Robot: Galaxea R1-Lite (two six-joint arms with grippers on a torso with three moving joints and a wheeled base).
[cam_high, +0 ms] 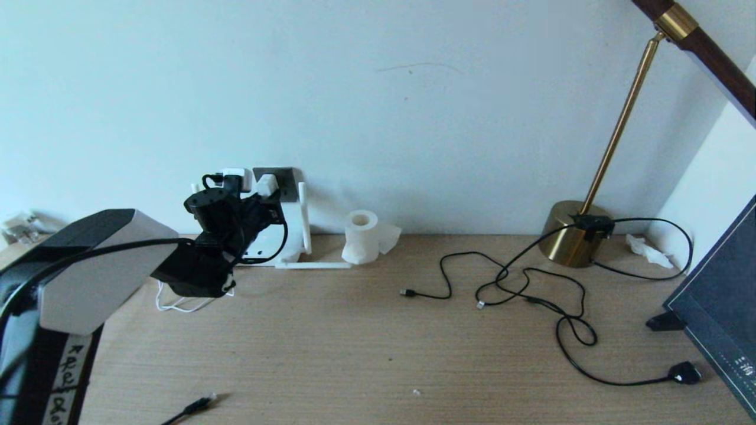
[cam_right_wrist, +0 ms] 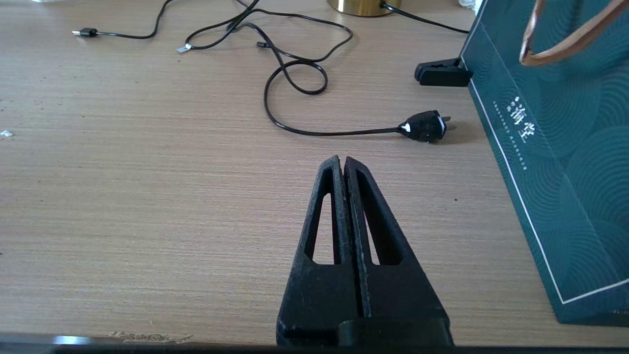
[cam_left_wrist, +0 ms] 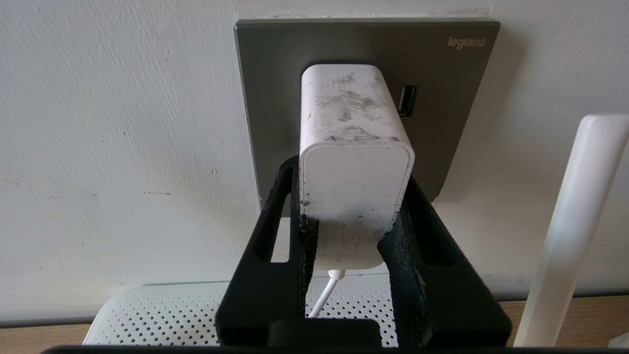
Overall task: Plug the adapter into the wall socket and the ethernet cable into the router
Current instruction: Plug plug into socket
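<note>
Left gripper [cam_left_wrist: 346,231] fingers clamped on adapter [cam_left_wrist: 355,162], prongs hidden against wall socket [cam_left_wrist: 442,73]; right gripper [cam_right_wrist: 343,164] fingers together.

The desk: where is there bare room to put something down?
Bare wood runs across the desk's middle and front, between the ethernet cable and the tangled black cables. Crowded: the back left by the router, toilet-paper roll; the right by the lamp, bag.
</note>
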